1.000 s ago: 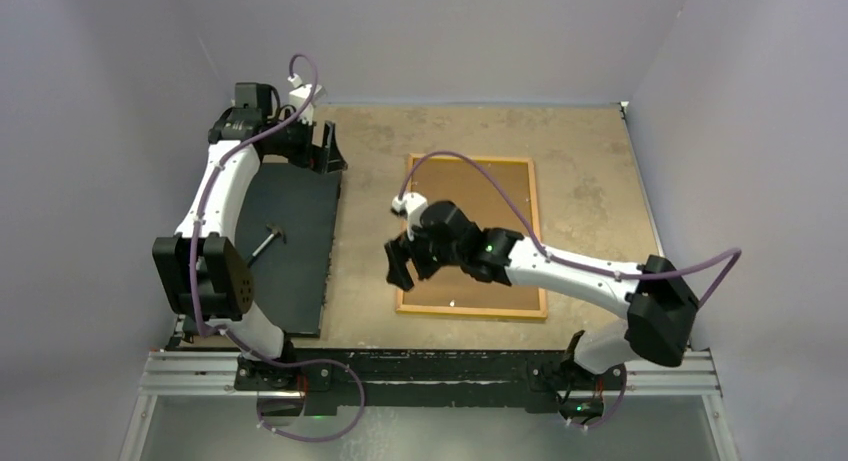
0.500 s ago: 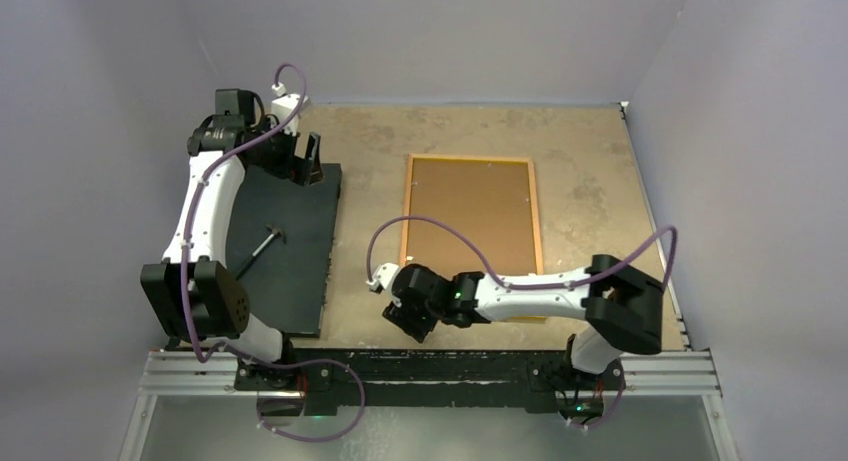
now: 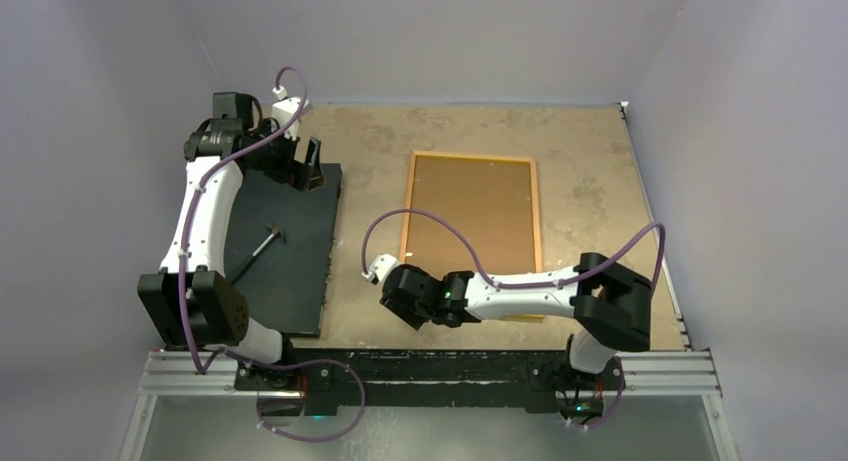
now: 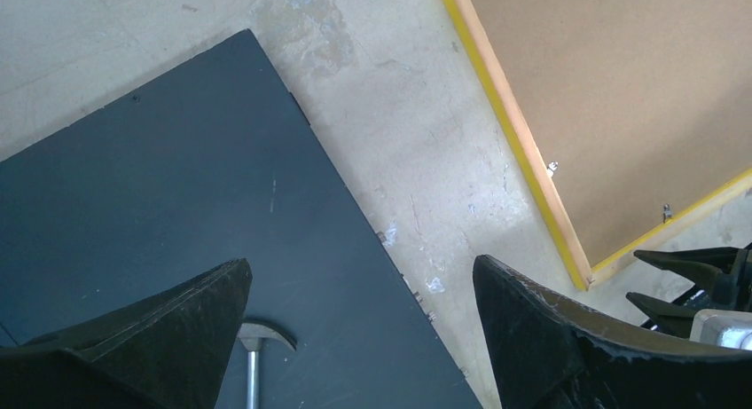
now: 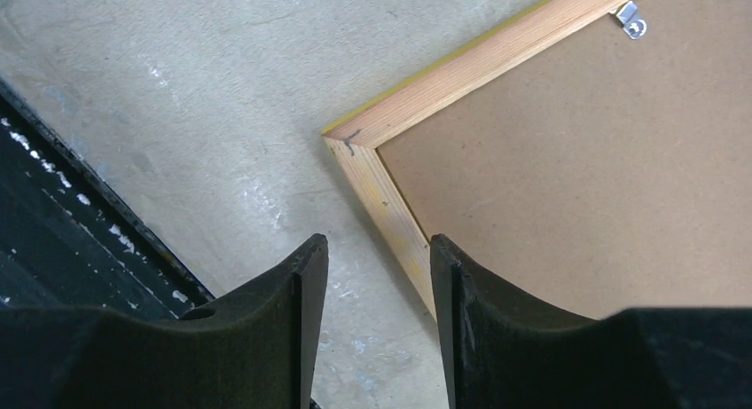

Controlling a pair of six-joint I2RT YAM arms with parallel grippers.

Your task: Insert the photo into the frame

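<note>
The frame (image 3: pixel 404 231) lies face down at the table's middle, its yellow-orange border around a brown backing board (image 3: pixel 470 226). The photo is out of view. My right gripper (image 3: pixel 398 309) is open and empty, hovering by the frame's near left corner. In the right wrist view (image 5: pixel 377 242) that wooden corner (image 5: pixel 381 187) lies just beyond the fingertips. My left gripper (image 3: pixel 305 161) is open and empty above the far end of a black flat board (image 3: pixel 285 246). In the left wrist view (image 4: pixel 359 263) it spans the board's edge (image 4: pixel 177 196), with the frame (image 4: pixel 514 134) to the right.
A hammer lies on the black board and also shows in the left wrist view (image 4: pixel 253 356). Small metal clips (image 5: pixel 631 20) sit on the frame's back. Grey walls close in the table on three sides. A black rail (image 3: pixel 430 366) runs along the near edge.
My right arm has swung back from over the frame's middle to its near left corner and lowered. My left gripper has shifted slightly left at the black board's far end.
</note>
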